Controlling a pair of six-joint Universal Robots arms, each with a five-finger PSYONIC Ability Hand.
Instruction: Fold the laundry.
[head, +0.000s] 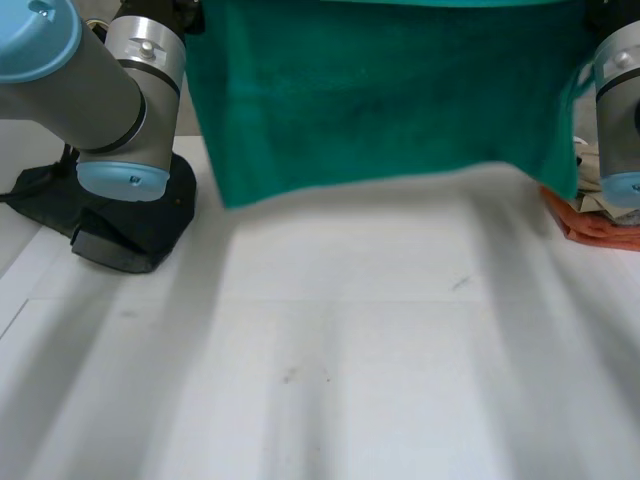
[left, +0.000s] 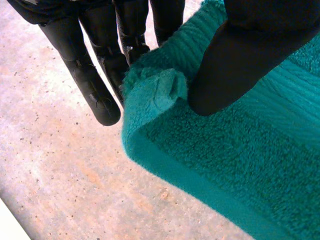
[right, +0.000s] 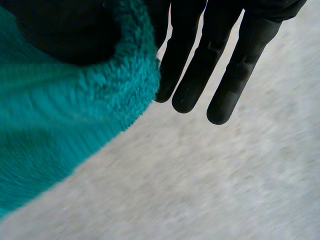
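A green towel (head: 380, 95) hangs stretched between the two arms, lifted off the white table (head: 350, 350), its lower edge loose above the table's far part. In the left wrist view my left hand (left: 235, 60) pinches one top corner of the towel (left: 230, 150) between its thumb and its straight fingers (left: 95, 85). My right hand (right: 65, 30) pinches the opposite corner of the towel (right: 60, 125), the thumb pressing the cloth against the fingers (right: 200, 70), which point down past the towel's edge.
The left arm's grey joint (head: 120, 90) and a black object are at the table's left. The right arm (head: 620, 110) rises at the right edge. Orange cloth (head: 595, 222) and other laundry lie behind it at the right.
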